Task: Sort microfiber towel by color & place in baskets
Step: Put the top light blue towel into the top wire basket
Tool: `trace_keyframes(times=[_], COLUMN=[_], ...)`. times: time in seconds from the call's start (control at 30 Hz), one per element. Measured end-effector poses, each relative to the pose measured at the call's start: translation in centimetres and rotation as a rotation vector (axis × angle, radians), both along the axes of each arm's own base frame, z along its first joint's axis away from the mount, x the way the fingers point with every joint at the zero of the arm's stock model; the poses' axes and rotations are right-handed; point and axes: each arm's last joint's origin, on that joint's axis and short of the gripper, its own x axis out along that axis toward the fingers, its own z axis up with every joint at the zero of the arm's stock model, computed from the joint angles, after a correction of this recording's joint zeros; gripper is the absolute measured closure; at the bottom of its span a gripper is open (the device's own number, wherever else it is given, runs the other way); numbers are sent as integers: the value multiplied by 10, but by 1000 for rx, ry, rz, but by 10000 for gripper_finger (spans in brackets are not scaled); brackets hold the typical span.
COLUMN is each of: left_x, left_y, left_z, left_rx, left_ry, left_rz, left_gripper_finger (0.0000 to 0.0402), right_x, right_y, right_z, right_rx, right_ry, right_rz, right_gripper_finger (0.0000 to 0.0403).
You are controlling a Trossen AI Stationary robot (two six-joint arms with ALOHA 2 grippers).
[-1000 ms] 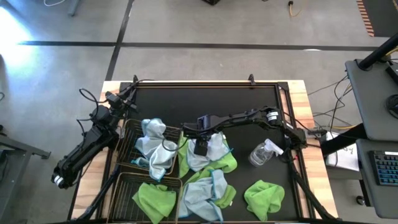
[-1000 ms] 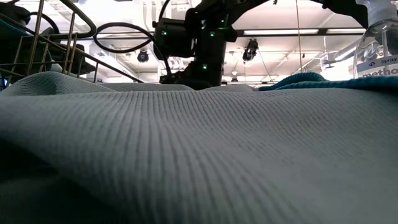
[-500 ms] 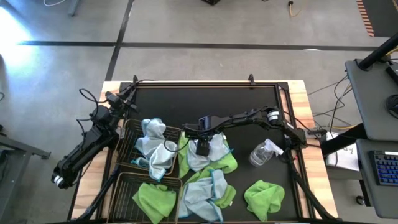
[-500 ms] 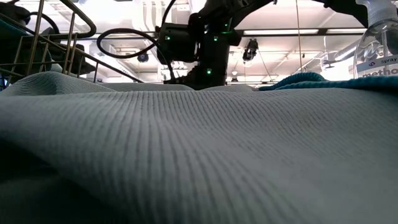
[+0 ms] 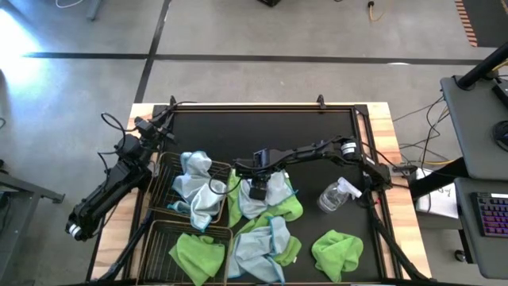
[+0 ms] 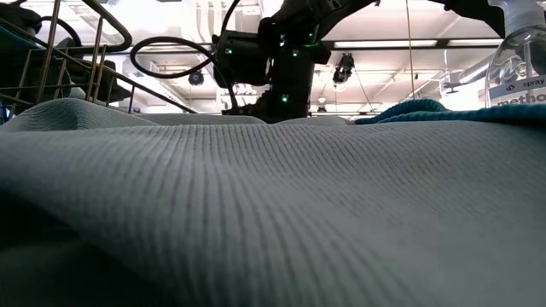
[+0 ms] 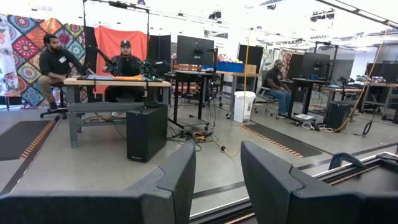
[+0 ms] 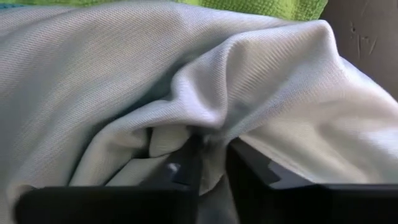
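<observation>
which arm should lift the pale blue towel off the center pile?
Right. The right gripper is down on the pale blue towel, its fingers pinching a fold. The left gripper is open, parked at the table's left edge beyond the baskets, facing the room.

Overhead light is even on my black table mat [image 5: 262,127]; soft shadows only, w/ a glare patch on the floor top-left. Low cam: ribbed grey-blue cloth [image 6: 273,213] fills the foreground, blurred, backlit by bright ceiling strips. My right-wrist cam is dim in the folds.
</observation>
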Motion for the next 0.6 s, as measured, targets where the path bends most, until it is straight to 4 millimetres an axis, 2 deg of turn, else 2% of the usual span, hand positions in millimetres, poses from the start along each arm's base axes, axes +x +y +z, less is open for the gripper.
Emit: trace_keyframes(times=[0.1,0.3,0.4,0.6], left_x=[0,0,0,0], left_y=[0,0,0,0], left_z=[0,0,0,0], left_rx=[0,0,0,0], left_ry=[0,0,0,0], left_rz=[0,0,0,0], left_gripper_finger=[288,288,288,288], right_x=[0,2,7,15], right_y=[0,0,-1,-1], right_z=[0,9,24,75], right_rx=[4,0,-4,-14], right_ry=[0,6,-26,-146], right_rz=[1,0,0,-3], right_gripper_finger=[384,391,393,393])
